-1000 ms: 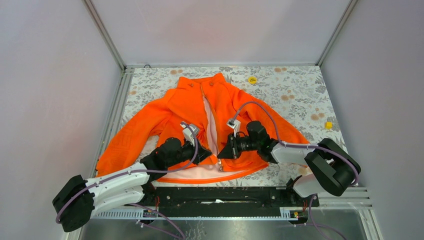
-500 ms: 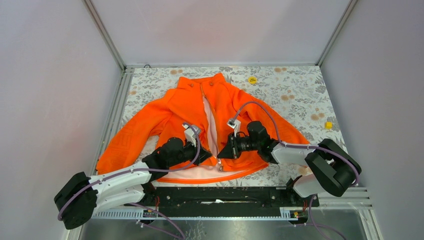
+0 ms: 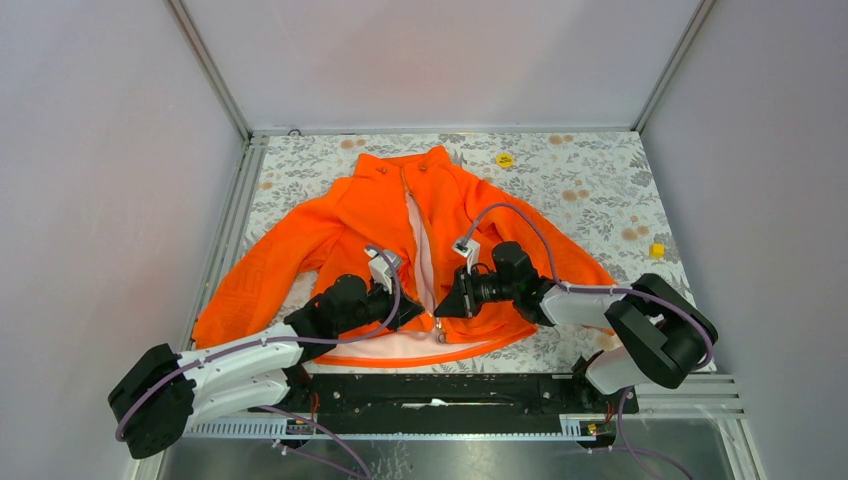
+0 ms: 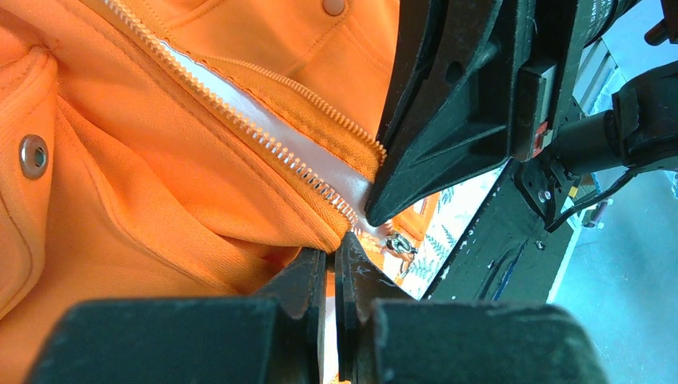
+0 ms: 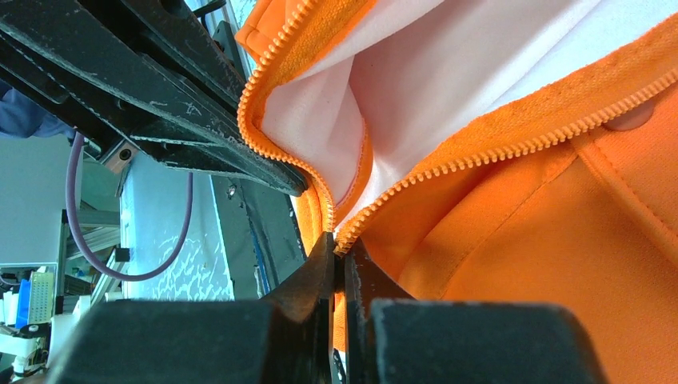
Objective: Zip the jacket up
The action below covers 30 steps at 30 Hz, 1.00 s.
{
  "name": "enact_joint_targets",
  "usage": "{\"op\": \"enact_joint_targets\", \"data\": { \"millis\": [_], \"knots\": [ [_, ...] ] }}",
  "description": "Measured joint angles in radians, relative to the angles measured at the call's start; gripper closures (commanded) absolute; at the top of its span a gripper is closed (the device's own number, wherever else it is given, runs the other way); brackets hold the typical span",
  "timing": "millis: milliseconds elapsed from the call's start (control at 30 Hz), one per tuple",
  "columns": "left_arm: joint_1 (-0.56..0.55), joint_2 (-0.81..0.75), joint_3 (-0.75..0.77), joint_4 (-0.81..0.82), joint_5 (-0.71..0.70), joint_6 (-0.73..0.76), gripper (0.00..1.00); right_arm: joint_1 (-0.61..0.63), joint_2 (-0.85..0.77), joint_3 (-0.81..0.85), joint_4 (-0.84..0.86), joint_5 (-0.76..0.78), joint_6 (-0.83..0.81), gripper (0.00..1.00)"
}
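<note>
The orange jacket (image 3: pixel 380 215) lies flat on the table, collar far, front open down the middle with white lining showing. My left gripper (image 3: pixel 418 316) is shut on the bottom of the left zipper edge (image 4: pixel 264 144). My right gripper (image 3: pixel 441 311) is shut on the bottom of the right zipper edge (image 5: pixel 512 148). Both grippers meet at the hem, tips almost touching. The metal zipper slider (image 4: pixel 397 244) shows just beyond the left fingertips in the left wrist view. In the right wrist view the two tooth rows converge at my fingertips (image 5: pixel 356 268).
A yellow round token (image 3: pixel 504 159) lies at the far edge and a small yellow cube (image 3: pixel 657 250) at the right on the floral table cover (image 3: pixel 600 190). The black base rail (image 3: pixel 450 395) runs along the near edge, close under the hem.
The left arm has stayed nearly in place. The right gripper has stayed nearly in place.
</note>
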Motion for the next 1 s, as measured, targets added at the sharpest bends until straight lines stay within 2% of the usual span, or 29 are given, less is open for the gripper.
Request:
{"op": "enact_joint_targets", "data": {
  "millis": [1000],
  "knots": [
    [0.000, 0.008, 0.000, 0.002, 0.010, 0.000, 1.00, 0.000, 0.024, 0.015, -0.003, 0.000, 0.002, 1.00]
  ]
}}
